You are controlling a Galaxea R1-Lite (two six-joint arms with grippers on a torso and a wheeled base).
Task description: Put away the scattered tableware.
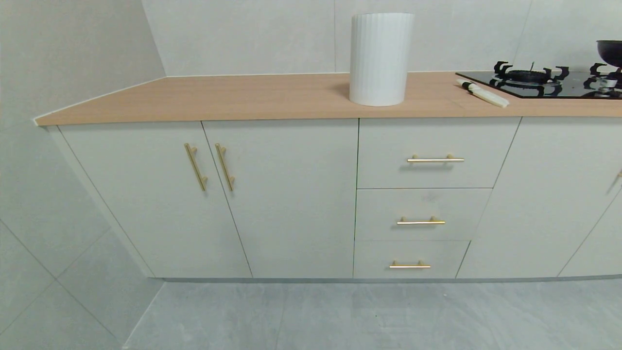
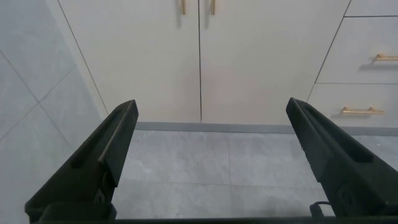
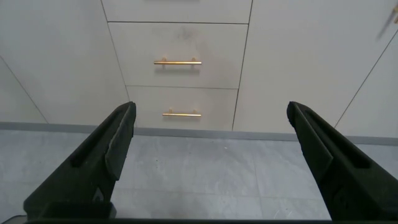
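My left hand (image 2: 211, 104) and right hand (image 3: 210, 106) hang low before the cabinet (image 1: 291, 194), both released, wide open. One pale utensil (image 1: 482, 93) lies on the bench (image 1: 243, 97), right of the one white ribbed canister (image 1: 380, 58).

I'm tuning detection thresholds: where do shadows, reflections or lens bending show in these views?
Head view: soft shadow left of the white canister on the countertop, thin shadows under drawer handles, grates mirrored in the hob, cabinet edges splay outward. Wrist views: even light, no glare around left gripper and right gripper.
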